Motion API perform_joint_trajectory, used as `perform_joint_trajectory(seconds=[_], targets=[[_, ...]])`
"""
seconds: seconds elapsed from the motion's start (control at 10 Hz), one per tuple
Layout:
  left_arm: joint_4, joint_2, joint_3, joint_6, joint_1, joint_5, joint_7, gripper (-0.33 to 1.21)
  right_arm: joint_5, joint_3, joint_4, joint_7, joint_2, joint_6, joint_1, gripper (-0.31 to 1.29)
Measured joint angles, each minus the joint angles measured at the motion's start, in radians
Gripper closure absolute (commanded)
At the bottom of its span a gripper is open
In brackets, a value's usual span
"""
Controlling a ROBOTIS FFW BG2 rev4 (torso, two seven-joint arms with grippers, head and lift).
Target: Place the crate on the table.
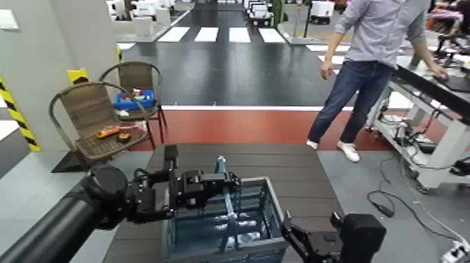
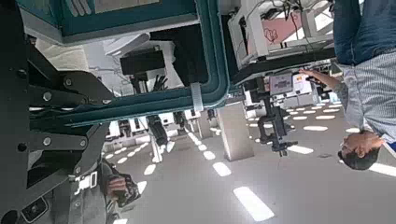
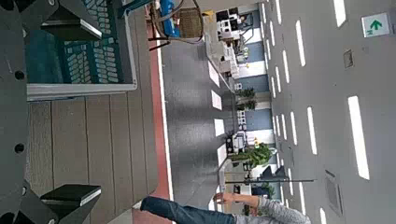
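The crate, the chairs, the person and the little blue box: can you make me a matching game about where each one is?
Things:
1. crate
2. small blue box
3. person
4. right gripper

Places:
A. on the seat of the far wicker chair
B. standing by the white-framed workbench
C. on the dark plank table, with the left gripper at its far rim
D. beside the crate's near right corner

Pairs: 1-C, 2-A, 3-B, 4-D
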Motion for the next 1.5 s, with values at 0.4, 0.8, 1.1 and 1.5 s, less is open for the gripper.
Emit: perform_joint_trajectory(seconds=[0.4, 0.8, 1.1, 1.5], targets=[[0.069, -0.012, -0.012, -0.013, -0.019, -0.019, -0.019, 1.06, -0.005, 0.004, 0.004, 0.004, -0.003, -0.008, -0.003, 0.14], [0.117, -0.022, -0.024, -0.036, -0.027, -0.023, -0.042, 0.88, -0.007, 0.005, 0.010, 0.012, -0.003, -0.018, -0.006, 0.14], [0.128, -0.026, -0.031, -0.053, -0.028, -0.023, -0.063, 0.01, -0.012, 0.004, 0.011, 0.012, -0.004, -0.019, -0.006, 0.14], [0.109, -0.023, 0.004, -0.070, -0.003, -0.043, -0.062, 0.00, -0.018, -0.001, 0.011, 0.012, -0.003, -0.013, -0.004, 0.14]])
